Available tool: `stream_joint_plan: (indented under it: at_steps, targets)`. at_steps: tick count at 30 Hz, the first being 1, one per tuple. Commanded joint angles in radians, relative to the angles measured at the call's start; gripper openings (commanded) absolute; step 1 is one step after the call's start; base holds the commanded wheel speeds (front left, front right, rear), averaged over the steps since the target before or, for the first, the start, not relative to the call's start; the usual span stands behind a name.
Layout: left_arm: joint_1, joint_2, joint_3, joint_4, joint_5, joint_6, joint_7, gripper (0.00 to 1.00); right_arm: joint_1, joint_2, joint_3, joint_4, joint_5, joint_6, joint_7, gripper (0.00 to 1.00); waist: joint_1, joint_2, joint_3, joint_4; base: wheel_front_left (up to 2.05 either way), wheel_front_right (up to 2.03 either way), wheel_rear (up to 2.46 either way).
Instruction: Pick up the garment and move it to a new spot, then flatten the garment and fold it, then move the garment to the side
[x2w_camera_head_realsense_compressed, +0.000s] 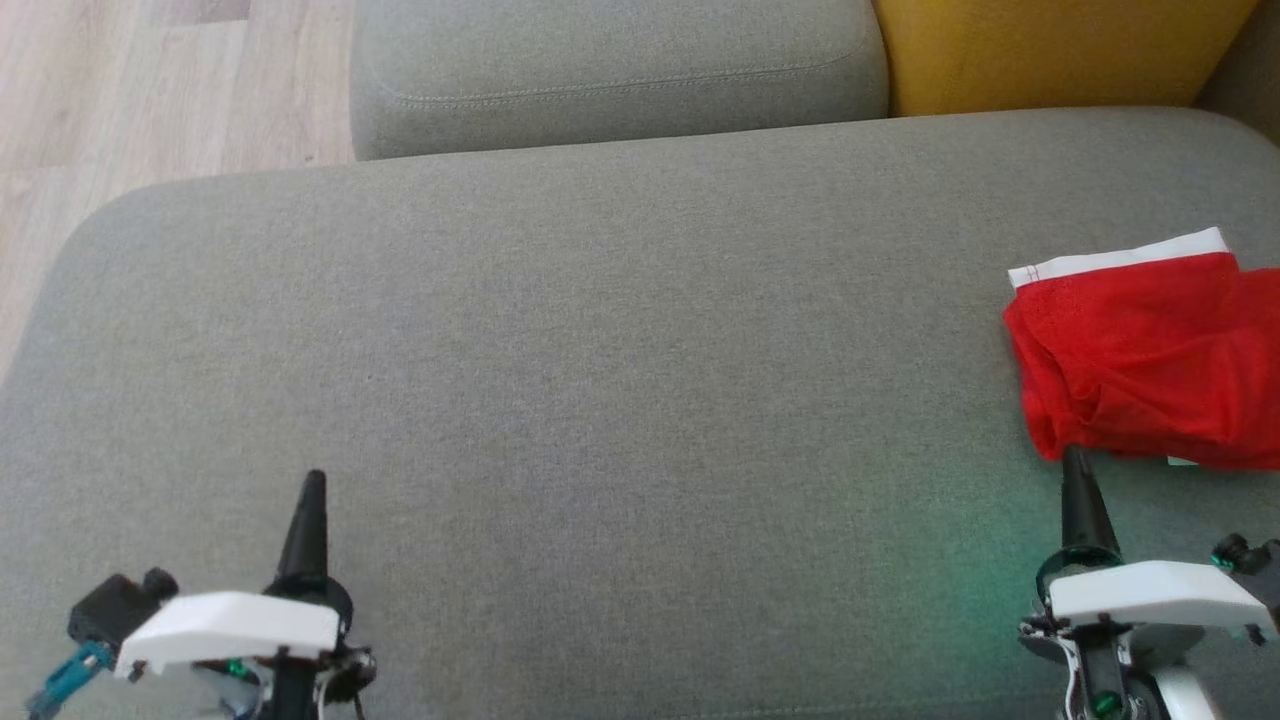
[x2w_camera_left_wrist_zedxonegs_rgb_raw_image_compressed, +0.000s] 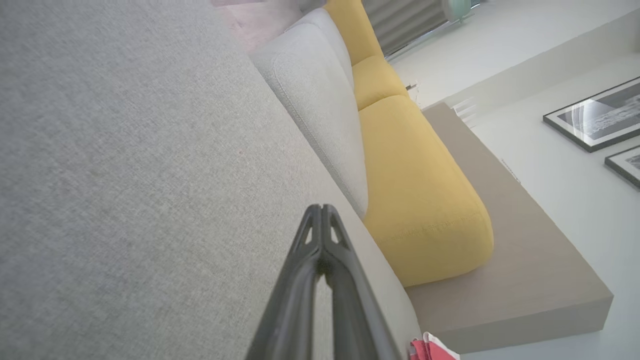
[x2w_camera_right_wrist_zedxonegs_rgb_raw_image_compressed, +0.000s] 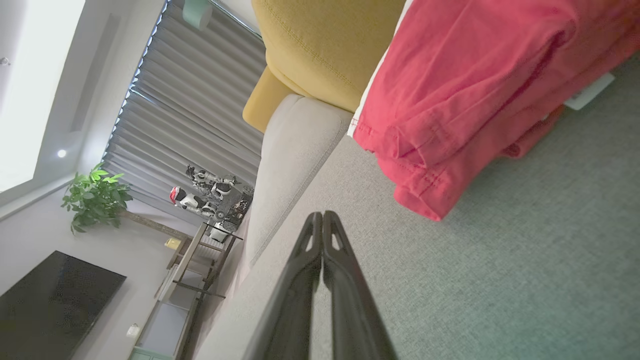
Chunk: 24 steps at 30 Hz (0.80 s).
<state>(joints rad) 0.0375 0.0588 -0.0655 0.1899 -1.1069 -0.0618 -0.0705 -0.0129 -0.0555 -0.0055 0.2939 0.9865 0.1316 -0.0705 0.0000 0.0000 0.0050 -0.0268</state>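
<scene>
The garment (x2w_camera_head_realsense_compressed: 1150, 360) is red with a white band along its far edge, lying folded at the right end of the grey sofa seat (x2w_camera_head_realsense_compressed: 600, 380). Up close in the right wrist view, the garment (x2w_camera_right_wrist_zedxonegs_rgb_raw_image_compressed: 480, 95) shows layered hemmed edges, and a small corner of the garment (x2w_camera_left_wrist_zedxonegs_rgb_raw_image_compressed: 432, 349) peeks in at the bottom of the left wrist view. My right gripper (x2w_camera_head_realsense_compressed: 1074, 462) is shut and empty, its tip just short of the garment's near edge; its own camera shows the right gripper (x2w_camera_right_wrist_zedxonegs_rgb_raw_image_compressed: 322, 216) closed above the cushion. My left gripper (x2w_camera_head_realsense_compressed: 314, 480) is shut and empty at the lower left, far from the garment; its wrist camera has the left gripper (x2w_camera_left_wrist_zedxonegs_rgb_raw_image_compressed: 321, 209) over bare cushion.
A grey back cushion (x2w_camera_head_realsense_compressed: 610, 70) and a yellow cushion (x2w_camera_head_realsense_compressed: 1060, 50) line the far side of the seat. Wooden floor (x2w_camera_head_realsense_compressed: 150, 90) lies beyond the seat's far left corner. A wide stretch of bare seat spreads between my two grippers.
</scene>
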Motion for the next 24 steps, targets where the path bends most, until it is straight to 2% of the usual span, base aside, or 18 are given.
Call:
stream_joint_plan:
  at_steps: [1,24]
  targets:
    - [-0.062,0.017,0.033,-0.027,-0.028,-0.011,0.005,0.0,-0.06,-0.02,0.005,-0.04,0.035,-0.001,0.005,0.0,0.0,0.0,0.0,0.001,0.0,0.0,0.0]
    - [-0.097,0.018,0.081,0.009,-0.253,-0.037,0.071,0.0,-0.074,-0.021,-0.028,-0.045,0.31,-0.001,0.071,0.0,0.0,0.0,-0.001,0.012,0.0,0.0,0.0]
